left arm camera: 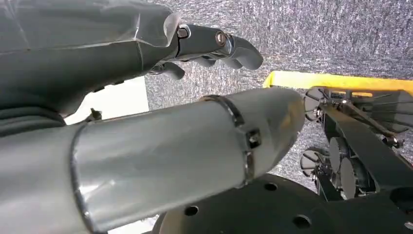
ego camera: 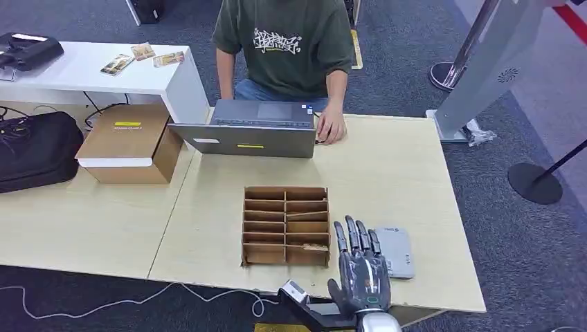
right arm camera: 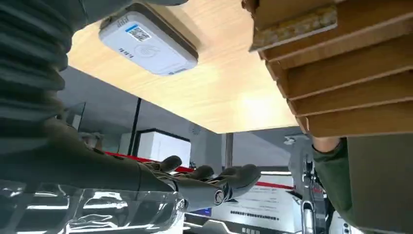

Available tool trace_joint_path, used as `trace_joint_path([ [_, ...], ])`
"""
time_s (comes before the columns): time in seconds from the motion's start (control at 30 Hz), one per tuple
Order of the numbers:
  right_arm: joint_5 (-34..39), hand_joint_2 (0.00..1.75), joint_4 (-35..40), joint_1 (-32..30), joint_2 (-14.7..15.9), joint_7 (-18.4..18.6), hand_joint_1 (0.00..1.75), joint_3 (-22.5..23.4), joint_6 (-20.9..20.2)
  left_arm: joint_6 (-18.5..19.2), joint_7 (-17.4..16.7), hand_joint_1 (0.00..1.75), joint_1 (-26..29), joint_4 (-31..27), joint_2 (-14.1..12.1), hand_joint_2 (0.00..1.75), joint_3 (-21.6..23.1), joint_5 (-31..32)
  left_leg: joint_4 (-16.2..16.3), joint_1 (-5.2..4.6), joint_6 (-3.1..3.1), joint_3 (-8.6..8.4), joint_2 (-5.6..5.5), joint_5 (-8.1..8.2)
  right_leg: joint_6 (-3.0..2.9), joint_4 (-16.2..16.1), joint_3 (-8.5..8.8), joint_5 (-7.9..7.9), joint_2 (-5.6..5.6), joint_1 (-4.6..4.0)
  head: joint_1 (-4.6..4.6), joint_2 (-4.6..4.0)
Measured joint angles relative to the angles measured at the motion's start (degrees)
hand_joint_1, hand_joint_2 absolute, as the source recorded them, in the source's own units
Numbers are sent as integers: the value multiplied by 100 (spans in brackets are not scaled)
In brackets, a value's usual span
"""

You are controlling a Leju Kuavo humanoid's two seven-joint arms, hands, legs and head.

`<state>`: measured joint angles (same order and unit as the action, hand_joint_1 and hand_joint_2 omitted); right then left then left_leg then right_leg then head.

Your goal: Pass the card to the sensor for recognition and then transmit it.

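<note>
Sensor (right arm camera: 148,44) label (blue sticker, print unreadable) faces up; right hand (ego camera: 360,266) fingers (ego camera: 353,235) spread wide, empty.

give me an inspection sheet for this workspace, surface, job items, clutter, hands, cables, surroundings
Surface: light wood table, beside a second wood table.
Job's things: brown slotted card holder with a card lying in a near slot; grey sensor right of it.
Clutter: laptop, cardboard box, black bag.
Hands: right hand open above the near edge, between holder and sensor, holding nothing; left hand hangs over carpet, fingers extended.
Cables: white cable on the floor.
Surroundings: a person seated at the laptop; white desk.
</note>
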<state>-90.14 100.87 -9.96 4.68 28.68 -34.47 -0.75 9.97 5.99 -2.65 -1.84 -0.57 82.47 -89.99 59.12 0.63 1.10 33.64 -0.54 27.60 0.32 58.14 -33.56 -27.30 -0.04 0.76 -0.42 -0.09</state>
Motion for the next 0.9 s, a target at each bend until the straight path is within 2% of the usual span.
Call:
trace_joint_path([
  [0.33,0,175,-376,130,-417,-229,0,356,326,13,-57,0,-45,0,-2,0,0,44,0,0,0,0,0,0,0,0,1,0,-1,0,0,0],
  [0.7,0,175,-645,133,-629,-391,0,553,396,20,-68,0,-61,2,-9,0,9,15,0,0,0,0,0,0,0,0,0,0,0,0,0,2],
  [0.8,0,175,-699,139,-640,-262,0,566,306,22,-79,0,-61,4,-11,0,9,-2,0,0,0,0,0,0,0,0,1,0,0,0,0,0],
  [0.9,0,175,-761,186,-621,72,0,507,-59,22,-83,0,-62,4,-20,0,9,-2,0,0,0,0,1,0,0,0,0,0,0,0,0,2],
])
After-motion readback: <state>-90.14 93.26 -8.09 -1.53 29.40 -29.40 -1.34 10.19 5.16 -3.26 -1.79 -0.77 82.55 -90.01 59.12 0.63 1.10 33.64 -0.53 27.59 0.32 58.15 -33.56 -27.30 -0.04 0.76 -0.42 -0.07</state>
